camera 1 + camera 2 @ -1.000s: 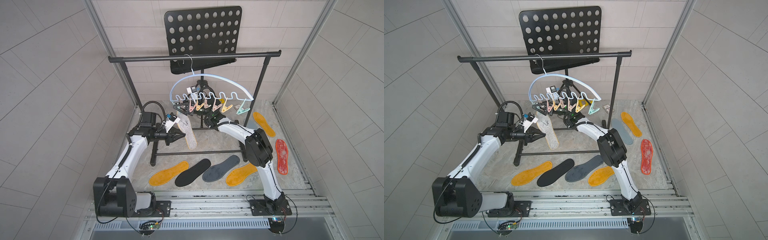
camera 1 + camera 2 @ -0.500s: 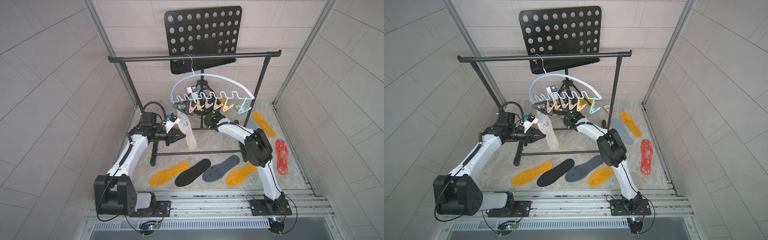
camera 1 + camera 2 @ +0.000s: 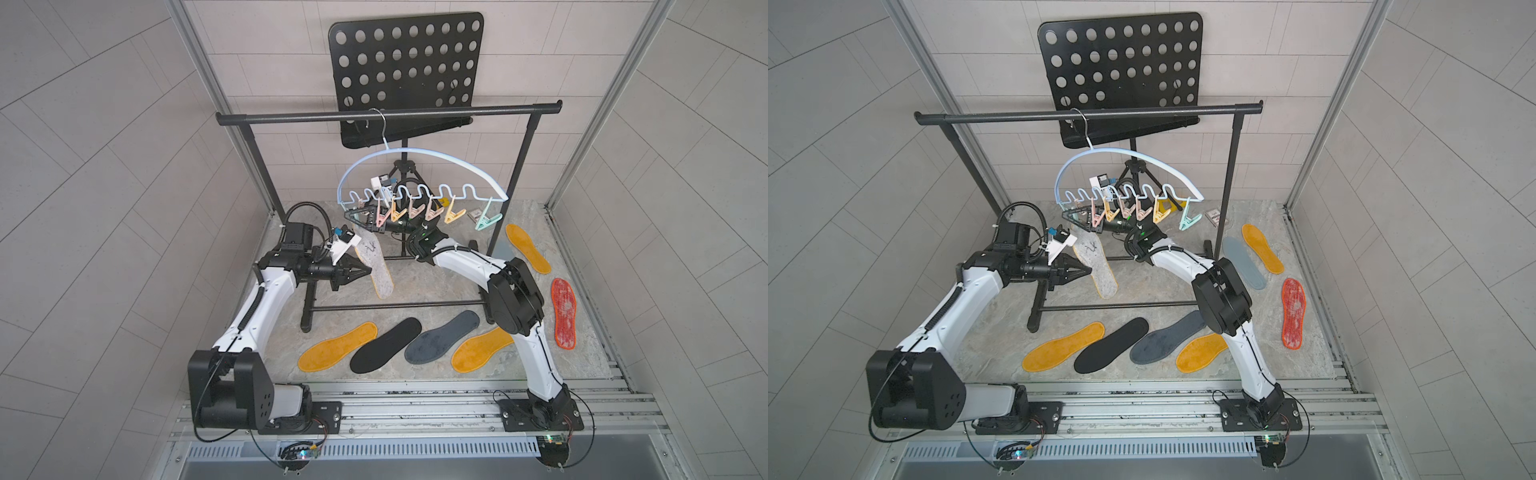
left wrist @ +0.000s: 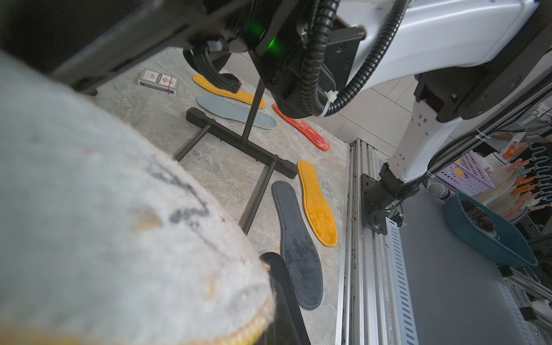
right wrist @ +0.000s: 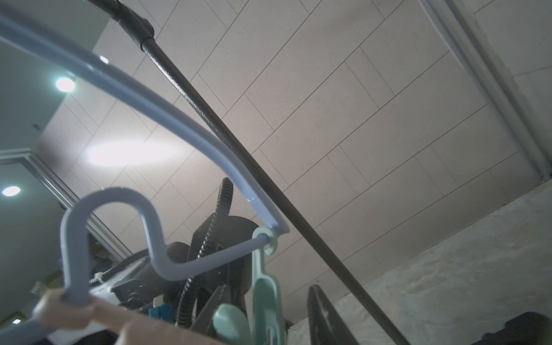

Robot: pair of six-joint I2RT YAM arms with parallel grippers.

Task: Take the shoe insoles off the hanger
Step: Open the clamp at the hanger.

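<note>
Grey-tiled walls on three sides, with a marbled stone table (image 3: 415, 276) below. Standing on the table: black garment rack (image 3: 390, 118), taken as the reference for all positions. Behind the rack: perforated black music stand (image 3: 405, 62). Hooked over the rack's top bar: pale blue arched hanger (image 3: 453, 163), carrying a row of pastel clips (image 3: 453, 215) under the bar.

Below the hanger's end nearest the left arm: pale felt insole (image 3: 376, 270), hanging tilted inside the rack frame. Clip hold on its upper end: cannot tell.

Left hand (image 3: 365, 272): pressed together on the side edge of the pale felt insole, under the rack's bar. Right hand (image 3: 351, 216): at the same end of the hanger, among the clips, just above the insole's top; spread or pinching a clip: cannot tell.

Flat on the table, on the arm-base side of the rack, in a row: yellow insole (image 3: 338, 347), black insole (image 3: 386, 345), dark grey insole (image 3: 442, 336), second yellow insole (image 3: 482, 349). Beyond the rack's foot on the right arm's side: red mesh insole (image 3: 564, 318), pale grey-blue insole (image 3: 1244, 262), third yellow insole (image 3: 528, 249). Behind that foot: small card box (image 4: 158, 81).
</note>
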